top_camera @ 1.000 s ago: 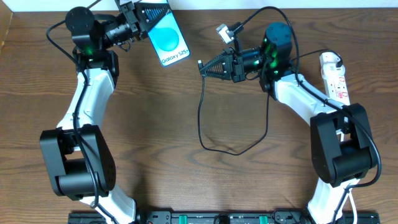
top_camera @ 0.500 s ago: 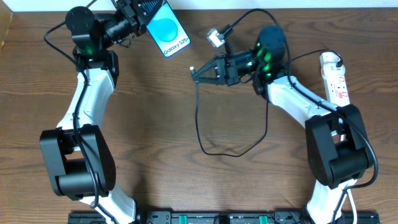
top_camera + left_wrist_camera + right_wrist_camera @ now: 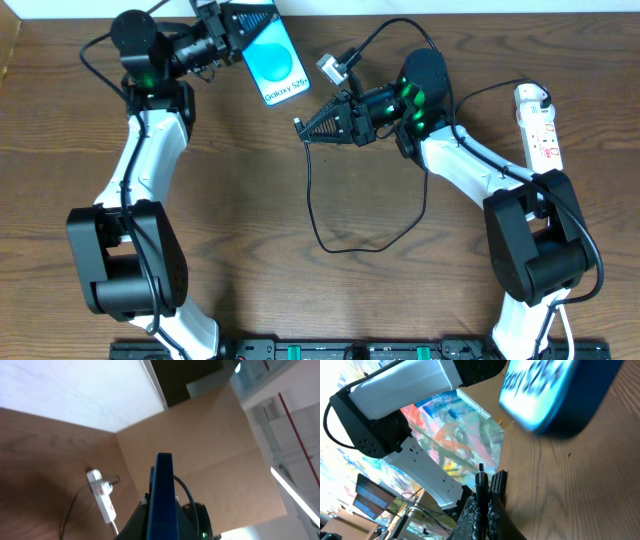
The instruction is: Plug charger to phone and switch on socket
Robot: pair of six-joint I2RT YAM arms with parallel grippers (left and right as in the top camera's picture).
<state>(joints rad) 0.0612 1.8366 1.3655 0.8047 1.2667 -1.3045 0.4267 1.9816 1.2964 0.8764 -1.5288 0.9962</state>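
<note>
While the brown wood-grain table [image 3: 250,220] meets a white wall [image 3: 450,6] at its far edge, the left gripper [image 3: 238,22] clenches the phone [image 3: 277,62], which reads "Galaxy S25+". The right gripper [image 3: 303,127] pinches the charger [image 3: 312,200] by its tip, near the phone. The socket [image 3: 538,125] lies at the table's right side.

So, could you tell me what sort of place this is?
Probably a robotics lab bench: a left arm and right arm at a wood-grain table, a white power strip, and what looks like cardboard screening behind.
</note>
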